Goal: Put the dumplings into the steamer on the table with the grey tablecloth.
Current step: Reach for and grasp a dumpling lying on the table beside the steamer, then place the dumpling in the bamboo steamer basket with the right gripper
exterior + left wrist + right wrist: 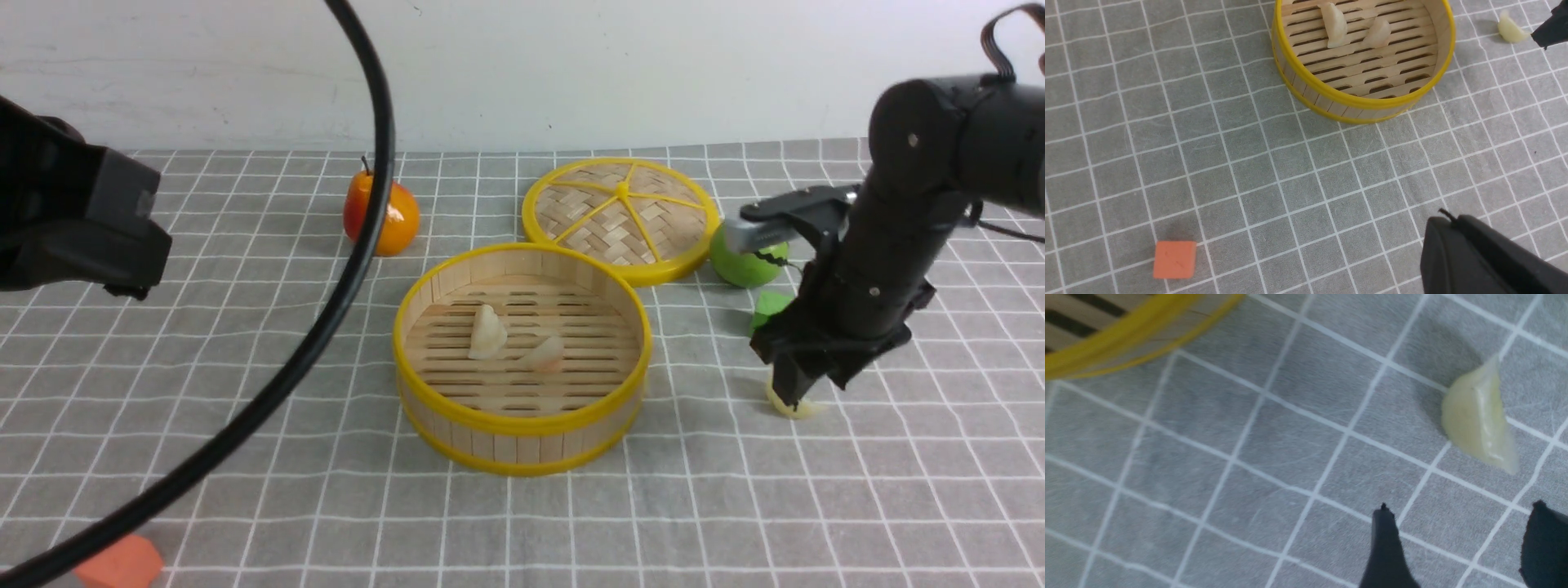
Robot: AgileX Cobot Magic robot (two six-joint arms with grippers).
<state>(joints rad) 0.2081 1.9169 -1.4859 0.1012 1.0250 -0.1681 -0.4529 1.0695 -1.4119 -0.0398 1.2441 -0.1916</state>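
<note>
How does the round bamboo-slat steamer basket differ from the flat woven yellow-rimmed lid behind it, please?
The steamer is deep, with slatted walls and floor; the lid is flat and woven, with yellow spokes. The steamer holds two cream dumplings; the lid holds nothing. Both are round, bamboo-coloured and yellow-rimmed.

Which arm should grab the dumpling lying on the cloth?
Right arm. The right claw is open and close beside that dumpling. The left claw is shut, away on the other side of the steamer.
</note>
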